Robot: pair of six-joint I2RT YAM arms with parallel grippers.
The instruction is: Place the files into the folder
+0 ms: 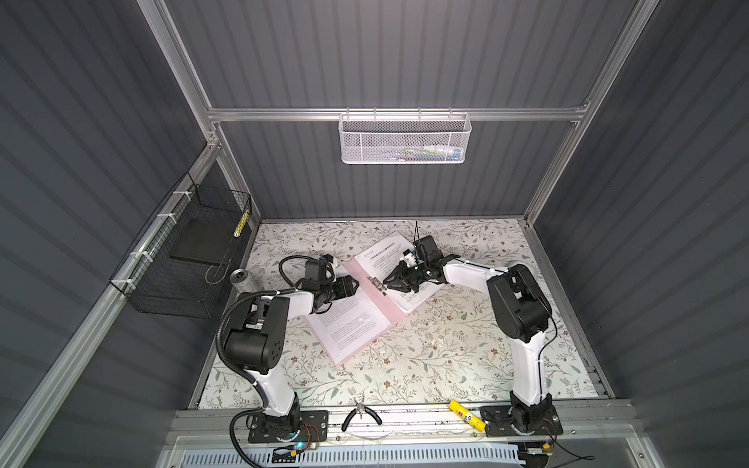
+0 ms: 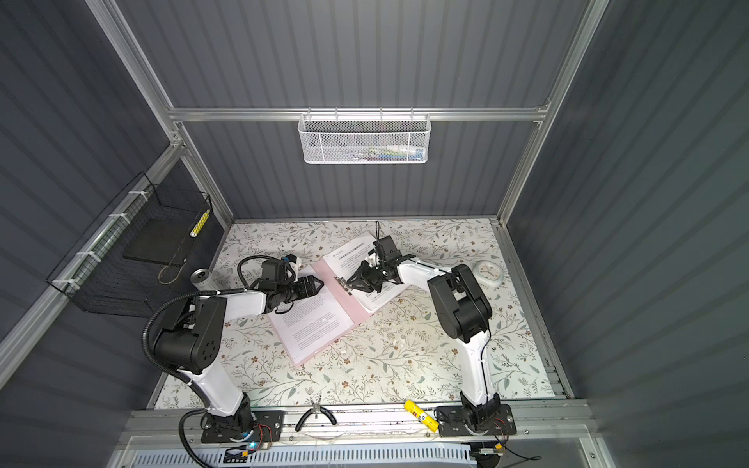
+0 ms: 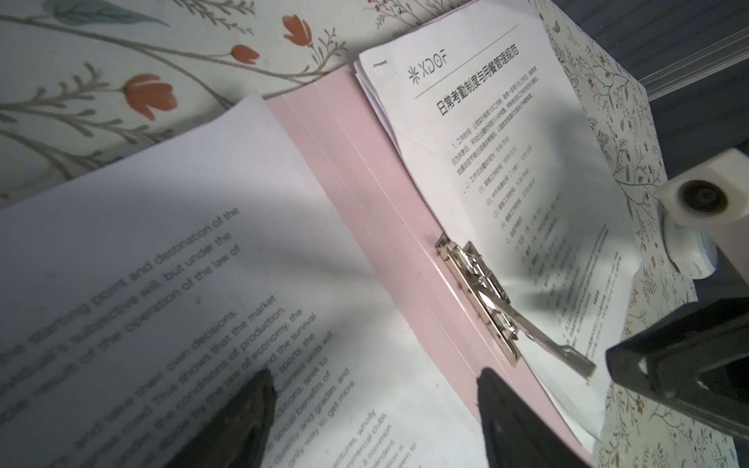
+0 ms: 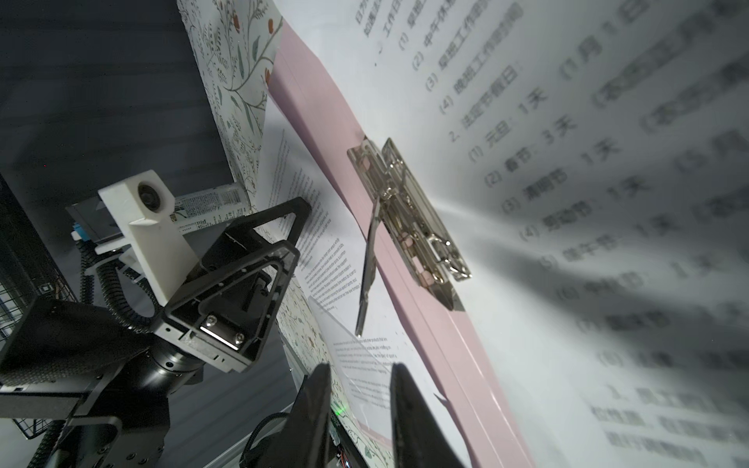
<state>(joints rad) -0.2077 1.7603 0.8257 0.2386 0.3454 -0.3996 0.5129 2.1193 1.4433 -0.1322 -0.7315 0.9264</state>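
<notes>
Already the loose white printed sheets (image 1: pixel 348 324) lie across both halves of the thin pink folder (image 3: pixel 344 162), open on the floral tabletop (image 1: pixel 446 344). Left gripper (image 1: pixel 352 285) gapes empty over one page; right gripper (image 4: pixel 360 368), slightly parted, holds nothing beside the raised metal clip (image 3: pixel 478 291). Clamping probably remains.

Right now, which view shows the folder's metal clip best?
Right wrist view: the metal clip sits mid-frame, close and sharp, lever included, on the spine of the pink folder. The left wrist view shows it whole but smaller. In both top views it is only a tiny dark strip.
</notes>
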